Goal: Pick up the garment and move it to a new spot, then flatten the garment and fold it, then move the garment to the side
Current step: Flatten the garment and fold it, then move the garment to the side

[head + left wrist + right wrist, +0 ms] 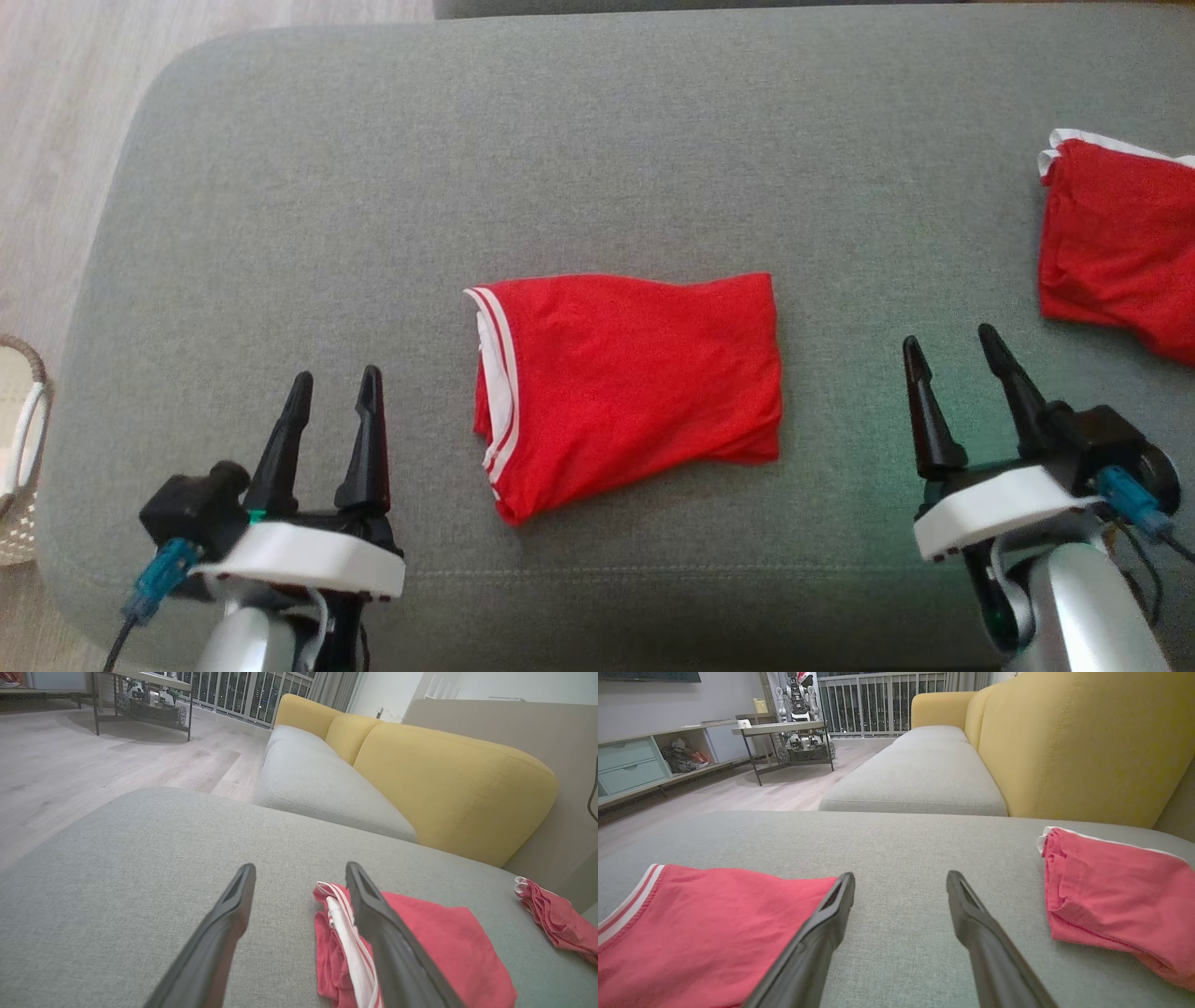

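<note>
Beside the garment [625, 392], left hand [336, 375] and right hand [948, 336] gape wide, empty.

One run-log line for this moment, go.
stage: folded, side move pending | garment: centre of cushion | left tool: open, empty | right tool: open, empty | second garment: right edge

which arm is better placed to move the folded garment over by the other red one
Right, probably: the right gripper, open, stands between the folded garment and the other red garment, so the carry is short. The left gripper, also open, is on the far side.
</note>
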Tool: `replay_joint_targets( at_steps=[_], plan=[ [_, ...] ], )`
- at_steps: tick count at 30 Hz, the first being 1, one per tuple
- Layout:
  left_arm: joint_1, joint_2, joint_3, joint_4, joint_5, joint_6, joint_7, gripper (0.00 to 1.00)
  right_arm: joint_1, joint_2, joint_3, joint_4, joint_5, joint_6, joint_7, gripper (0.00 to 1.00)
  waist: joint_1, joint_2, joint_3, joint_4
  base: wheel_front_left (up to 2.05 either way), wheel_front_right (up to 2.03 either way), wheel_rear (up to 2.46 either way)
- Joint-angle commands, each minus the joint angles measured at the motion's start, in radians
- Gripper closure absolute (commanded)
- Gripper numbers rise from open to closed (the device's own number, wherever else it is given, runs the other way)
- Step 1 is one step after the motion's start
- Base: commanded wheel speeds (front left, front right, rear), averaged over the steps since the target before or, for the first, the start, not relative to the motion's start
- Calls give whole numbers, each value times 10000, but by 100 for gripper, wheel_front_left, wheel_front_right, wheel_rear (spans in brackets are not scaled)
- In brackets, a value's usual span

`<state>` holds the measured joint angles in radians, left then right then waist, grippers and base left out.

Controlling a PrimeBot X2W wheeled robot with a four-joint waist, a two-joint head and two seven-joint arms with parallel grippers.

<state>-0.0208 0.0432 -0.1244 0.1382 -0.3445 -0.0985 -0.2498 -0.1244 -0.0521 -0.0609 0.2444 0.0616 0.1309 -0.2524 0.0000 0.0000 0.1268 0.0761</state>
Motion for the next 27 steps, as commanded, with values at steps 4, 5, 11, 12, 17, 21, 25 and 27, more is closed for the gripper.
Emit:
replay_joint_targets(
  at_steps=[4, 5, 11, 12, 17, 21, 25, 27],
  plan=[
    [-314, 70, 307, -310, -28, -67, -120, 0, -297, 18, 660, 21, 559, -2, -93, 0, 0, 0, 124, 102, 0, 0, 0],
    [-348, 70, 293, -314, -31, -74, -120, 0, -349, 18, 829, 208, 833, -2, -93, 0, 0, 0, 171, 137, 0, 0, 0],
    [-504, 70, 152, -262, -7, -140, -120, 0, -1016, 18, 1775, 1855, 3049, -2, 4, 0, 0, 0, 500, 438, 0, 0, 0],
    [-528, 70, 115, -232, 29, -153, -120, 0, -1168, 18, 1874, 2153, 3267, -2, 5, 0, 0, 0, 551, 510, 0, 0, 0],
    [-646, 70, 69, -165, 175, -201, -120, 0, -1889, 18, 2309, 3385, 4092, -2, -22, 0, 0, 0, 823, 824, 0, 0, 0],
    [-687, 70, 69, -102, 226, -232, -120, 0, -2319, 18, 2588, 4248, 4561, -2, -50, 0, 0, 0, 890, 1040, 0, 0, 0],
    [-701, 70, 63, -77, 242, -253, -120, 0, -2624, 18, 2913, 4972, 4882, -2, -67, 0, 0, 0, 884, 1182, 0, 0, 0],
    [-707, 70, 67, -70, 248, -260, -120, 0, -2771, 18, 3035, 5251, 5066, -2, -74, 0, 0, 0, 873, 1224, 0, 0, 0]
  ],
)
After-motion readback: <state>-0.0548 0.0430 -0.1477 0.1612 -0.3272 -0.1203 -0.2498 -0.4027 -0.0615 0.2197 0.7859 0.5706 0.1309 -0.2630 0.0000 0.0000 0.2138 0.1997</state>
